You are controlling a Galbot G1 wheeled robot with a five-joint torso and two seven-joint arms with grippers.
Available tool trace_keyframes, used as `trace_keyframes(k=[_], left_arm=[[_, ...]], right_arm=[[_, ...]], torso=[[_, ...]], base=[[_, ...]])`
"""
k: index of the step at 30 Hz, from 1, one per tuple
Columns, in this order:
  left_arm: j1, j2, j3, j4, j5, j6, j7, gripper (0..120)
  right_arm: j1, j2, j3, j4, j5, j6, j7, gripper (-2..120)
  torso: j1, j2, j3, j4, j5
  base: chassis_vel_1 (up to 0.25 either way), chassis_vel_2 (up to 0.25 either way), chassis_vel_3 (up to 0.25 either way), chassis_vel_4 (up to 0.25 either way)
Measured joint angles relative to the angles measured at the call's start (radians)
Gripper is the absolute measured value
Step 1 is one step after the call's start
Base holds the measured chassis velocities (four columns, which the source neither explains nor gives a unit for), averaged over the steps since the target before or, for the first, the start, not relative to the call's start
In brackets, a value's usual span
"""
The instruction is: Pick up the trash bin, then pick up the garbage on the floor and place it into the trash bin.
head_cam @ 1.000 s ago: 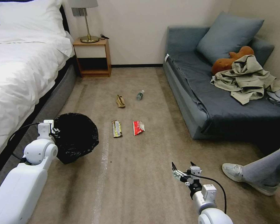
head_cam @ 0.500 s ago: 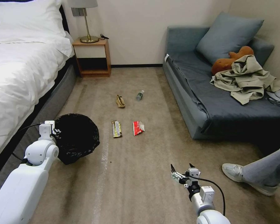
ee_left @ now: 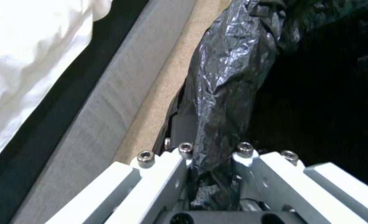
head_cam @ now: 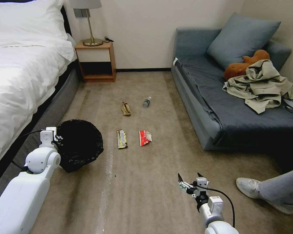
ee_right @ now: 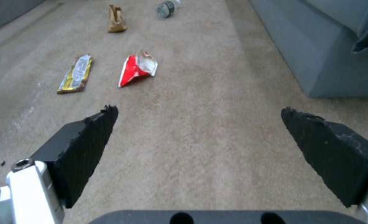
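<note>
Left gripper [ee_left: 211,174] is clamped on the bag-covered rim of the trash bin [head_cam: 79,143], a detail the left wrist view gives and the head view hides behind the wrist. Bin sits at the head view's 8 o'clock, beside the bed [head_cam: 19,81]; its white body is concealed by crinkled black bag. Right gripper [head_cam: 188,179], at 5 o'clock, is spread wide and empty. Ahead on the carpet [head_cam: 146,195]: red wrapper [ee_right: 136,67], brown-gold bar wrapper [ee_right: 76,74], tan paper bag [ee_right: 116,19], bottle [ee_right: 166,7], cut off.

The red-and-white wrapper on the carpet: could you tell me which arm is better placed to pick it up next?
Probably the right: the right gripper is open and empty, facing the red-and-white wrapper, while the left gripper is clamped on the trash bin rim.
</note>
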Motion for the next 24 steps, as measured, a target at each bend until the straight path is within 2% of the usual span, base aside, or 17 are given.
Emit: trace_keyframes(k=[24], left_arm=[[-0.017,0.009,-0.002,0.010,-0.012,-0.008,0.013,2]], right_arm=[[-0.012,0.024,-0.002,-0.011,-0.019,-0.001,-0.016,100]], torso=[[0.000,0.000,0.000,0.0000,-0.0001]], base=[[-0.078,0.079,0.076,-0.073]])
